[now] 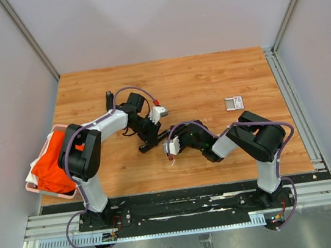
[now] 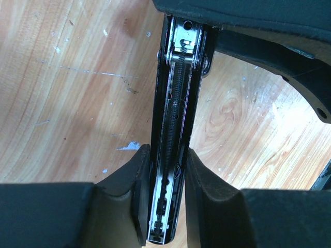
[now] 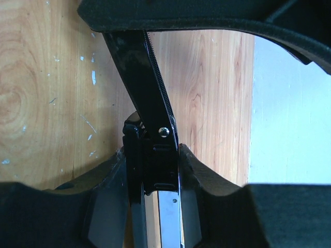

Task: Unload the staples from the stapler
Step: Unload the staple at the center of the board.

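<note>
The black stapler [image 1: 151, 143] is swung open at the table's middle, held between both arms. My left gripper [image 1: 147, 131] is shut on the stapler's open magazine arm [image 2: 176, 103], whose channel shows a long spring and a pusher; my left gripper [image 2: 164, 206] pinches its end. My right gripper [image 1: 173, 143] is shut on the stapler's hinge end [image 3: 152, 155], its fingers [image 3: 201, 181] on either side, and the other arm [image 3: 137, 72] rises away from it. I can make out no staples in any view.
A small white box with red print [image 1: 234, 103] lies at the right rear. A pink basket with orange cloth [image 1: 50, 162] sits at the table's left edge. A small black object [image 1: 109, 99] stands behind the left arm. Walls close in on three sides.
</note>
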Robot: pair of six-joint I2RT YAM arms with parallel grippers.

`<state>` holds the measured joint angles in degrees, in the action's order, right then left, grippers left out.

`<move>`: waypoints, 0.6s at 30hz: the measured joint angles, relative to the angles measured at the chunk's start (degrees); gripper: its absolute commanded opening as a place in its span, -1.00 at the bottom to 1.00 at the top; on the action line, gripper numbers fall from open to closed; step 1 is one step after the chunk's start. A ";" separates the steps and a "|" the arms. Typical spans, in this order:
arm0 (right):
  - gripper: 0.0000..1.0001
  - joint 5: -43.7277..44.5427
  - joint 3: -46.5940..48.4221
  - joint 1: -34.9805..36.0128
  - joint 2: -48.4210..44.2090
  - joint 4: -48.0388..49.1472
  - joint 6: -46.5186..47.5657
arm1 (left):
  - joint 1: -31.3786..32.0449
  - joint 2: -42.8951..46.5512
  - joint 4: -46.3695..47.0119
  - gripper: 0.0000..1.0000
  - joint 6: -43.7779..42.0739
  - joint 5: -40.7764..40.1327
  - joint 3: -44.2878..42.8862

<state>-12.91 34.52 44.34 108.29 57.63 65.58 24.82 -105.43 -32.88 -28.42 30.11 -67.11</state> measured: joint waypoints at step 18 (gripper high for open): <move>0.14 -0.63 0.66 0.02 -0.50 -0.02 -2.62 | 0.00 0.00 -0.42 -1.00 2.16 0.42 0.00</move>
<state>-13.54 35.18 44.36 107.79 57.60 62.96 24.82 -105.43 -33.30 -26.26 30.52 -67.11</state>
